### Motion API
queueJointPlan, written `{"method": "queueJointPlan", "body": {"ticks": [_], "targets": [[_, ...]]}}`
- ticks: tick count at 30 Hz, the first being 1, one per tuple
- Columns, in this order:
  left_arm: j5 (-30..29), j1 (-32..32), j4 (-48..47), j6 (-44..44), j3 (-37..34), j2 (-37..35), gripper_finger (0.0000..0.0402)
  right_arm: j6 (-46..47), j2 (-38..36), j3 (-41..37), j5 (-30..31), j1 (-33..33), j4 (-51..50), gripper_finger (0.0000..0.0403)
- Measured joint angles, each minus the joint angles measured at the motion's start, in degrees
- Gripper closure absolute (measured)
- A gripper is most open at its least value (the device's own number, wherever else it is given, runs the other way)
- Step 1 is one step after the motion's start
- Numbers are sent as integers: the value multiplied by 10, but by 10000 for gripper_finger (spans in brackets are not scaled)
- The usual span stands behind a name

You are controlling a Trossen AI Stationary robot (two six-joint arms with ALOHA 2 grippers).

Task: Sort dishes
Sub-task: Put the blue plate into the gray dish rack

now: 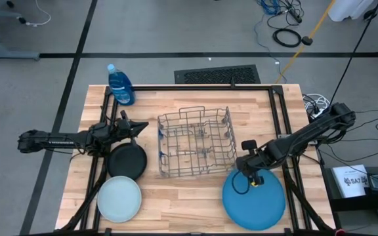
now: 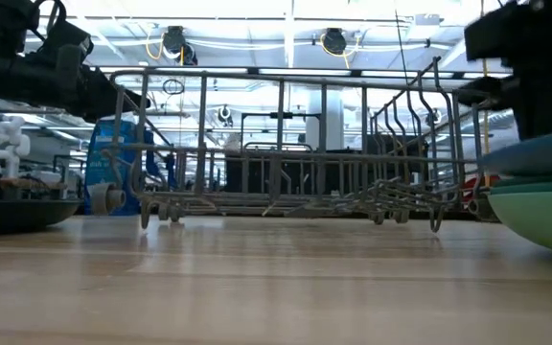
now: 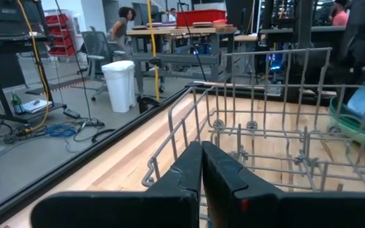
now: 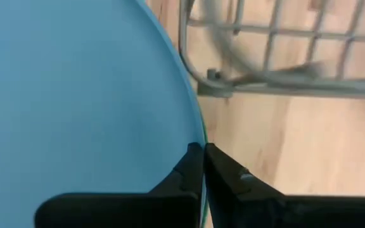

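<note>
A large blue plate [image 1: 258,196] lies on top of a stack at the table's near right. Green plates show under it in the low view [image 2: 540,206]. A black plate [image 1: 126,160] and a pale blue-white plate [image 1: 119,198] lie flat on the table at the near left. My right gripper [image 4: 202,147] is shut, and its tips are at the blue plate's rim on the side toward the rack. My left gripper [image 3: 202,144] is shut and empty. It hangs above the table just past the black plate's far edge [image 1: 136,129] and points at the rack. My right gripper's shut fingertips [image 4: 192,152] stand at the blue plate's rim [image 4: 192,126] on the side next to the rack, slanting down from above. A sliver of green plate [image 4: 203,136] shows beside them. I cannot tell whether the tips touch the rim.
A grey wire rack [image 1: 195,142] stands in the table's middle, between the two arms. A blue soap bottle [image 1: 121,85] stands at the far left corner. Black frame rails run along the table's left, right and far edges. Bare wood lies near the front edge between the plate stacks.
</note>
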Motion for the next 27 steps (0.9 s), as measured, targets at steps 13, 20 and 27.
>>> {"method": "queueJointPlan", "body": {"ticks": [13,20,27], "targets": [[4,0,43,0,0,0,388,-3,-7,100,23,0,-153,403],[10,0,44,-62,0,0,388,-21,-7,155,49,0,-195,402],[64,0,68,-109,0,0,388,-21,-7,192,75,0,-234,401]]}}
